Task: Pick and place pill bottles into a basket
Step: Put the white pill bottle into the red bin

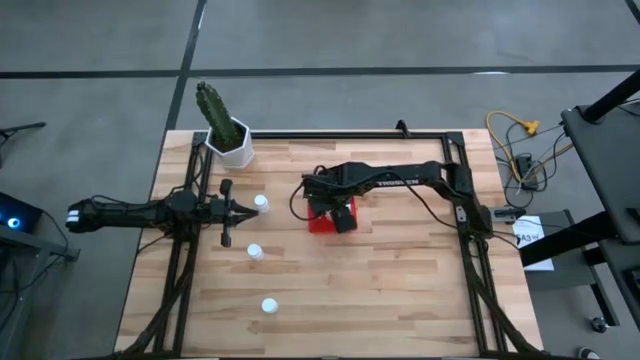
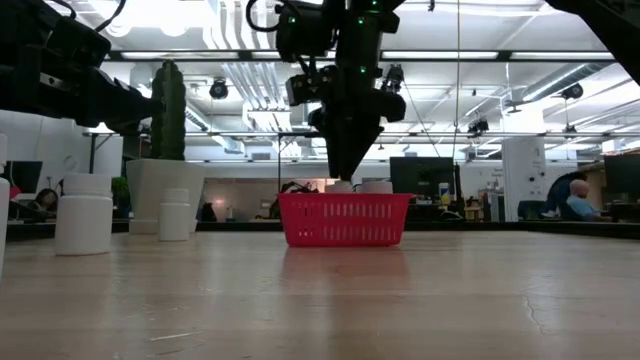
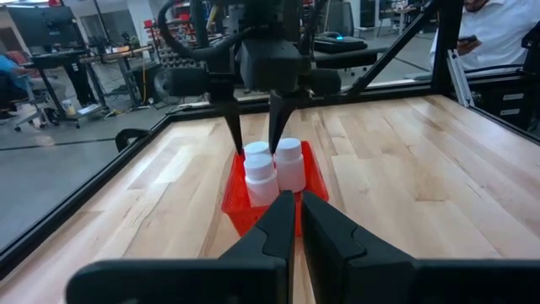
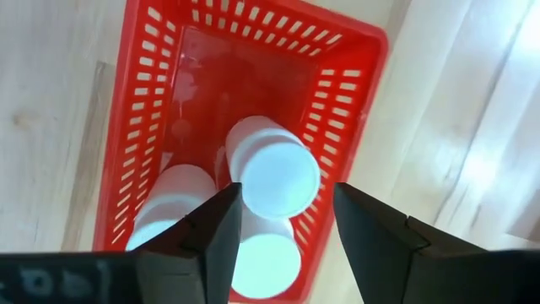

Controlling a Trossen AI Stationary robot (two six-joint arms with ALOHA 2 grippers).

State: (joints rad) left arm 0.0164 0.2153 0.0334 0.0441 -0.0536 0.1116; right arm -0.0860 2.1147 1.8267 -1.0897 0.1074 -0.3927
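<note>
The red basket (image 1: 322, 222) stands mid-table and shows in the low view (image 2: 345, 220). Three white pill bottles stand upright in it: one (image 4: 274, 177) between my right fingers, one (image 4: 173, 198) beside it and one (image 4: 266, 257) nearer. My right gripper (image 4: 283, 219) hangs open over the basket, pointing down, fingers astride the first bottle's cap (image 3: 257, 150); I see a gap at one finger. Three more bottles (image 1: 261, 204) (image 1: 255, 252) (image 1: 269, 306) stand on the table's left half. My left gripper (image 1: 232, 211) is shut and empty, level, just left of the farthest of these.
A white pot with a green cactus (image 1: 228, 135) stands at the far left corner. A black frame (image 1: 350, 135) runs along the table's edges. Bare wood lies right of the basket and along the near edge. People show in the room beyond.
</note>
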